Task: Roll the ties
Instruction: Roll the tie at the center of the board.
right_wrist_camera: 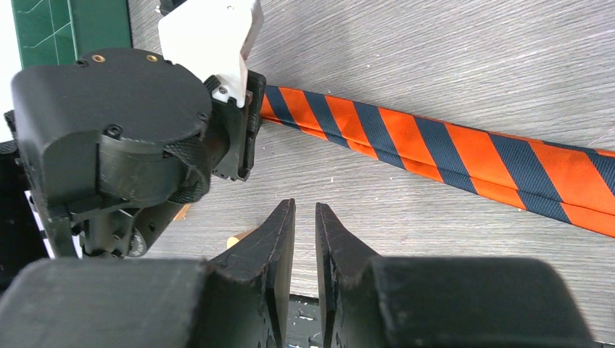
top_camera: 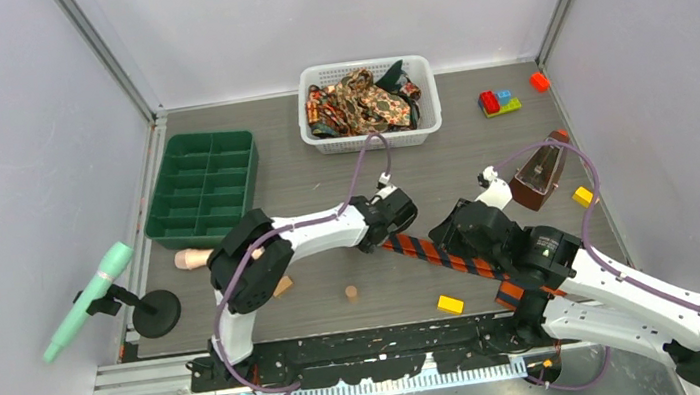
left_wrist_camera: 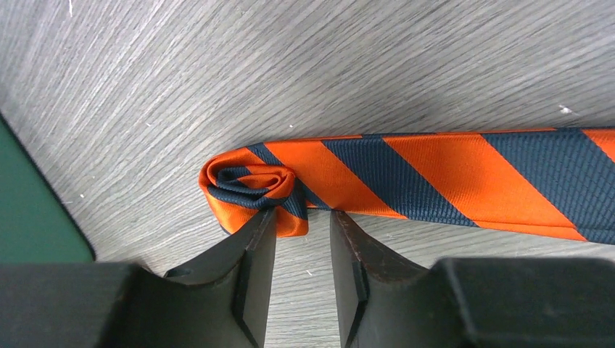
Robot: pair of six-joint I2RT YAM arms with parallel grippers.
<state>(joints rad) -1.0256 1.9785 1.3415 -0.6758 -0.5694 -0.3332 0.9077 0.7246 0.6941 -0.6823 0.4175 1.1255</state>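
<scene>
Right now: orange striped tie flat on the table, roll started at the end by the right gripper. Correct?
Not quite. The roll sits at the left gripper, not the right gripper; the left wrist view shows the orange striped tie coiled just ahead of its fingertips. Rest holds.

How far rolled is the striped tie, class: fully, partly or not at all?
Partly. The tie has a small coil at one end; the rest lies flat.

striped tie (top_camera: pixel 433 253), rolled end hidden — under left gripper (top_camera: pixel 386 233)
</scene>
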